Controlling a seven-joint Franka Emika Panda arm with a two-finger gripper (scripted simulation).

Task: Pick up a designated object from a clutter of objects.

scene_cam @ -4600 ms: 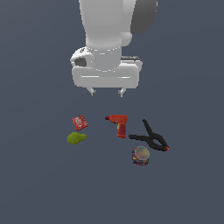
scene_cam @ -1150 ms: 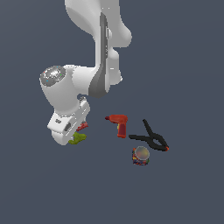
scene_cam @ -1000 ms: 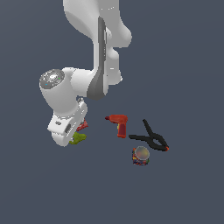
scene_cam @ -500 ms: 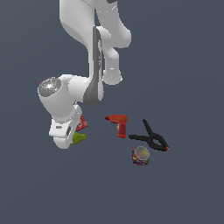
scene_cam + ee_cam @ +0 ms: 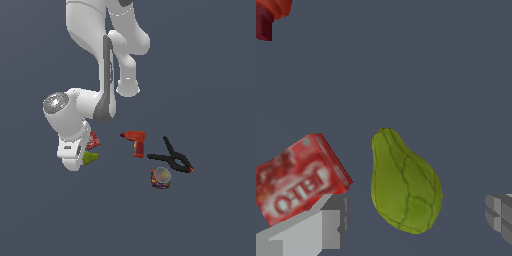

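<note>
since the earliest frame the white arm (image 5: 95,100) has swung from above the clutter down toward the exterior view's left, and over the last half second it has sunk a little lower, its wrist now just over the green lump. the gripper (image 5: 416,225) is spread wide: in the wrist view one grey finger (image 5: 321,225) sits beside the red packet and the other finger (image 5: 501,217) is well apart on the far side, with the olive-green lumpy blob (image 5: 403,182) lying between them, touched by neither. in the exterior view that blob (image 5: 91,158) peeks out beside the wrist, with the flat red packet (image 5: 93,141) just beside it. well apart toward the exterior view's right lie the red power drill (image 5: 136,142), the black spring clamp (image 5: 172,157) with orange tips, and the multicoloured can (image 5: 160,178) near the clamp.
</note>
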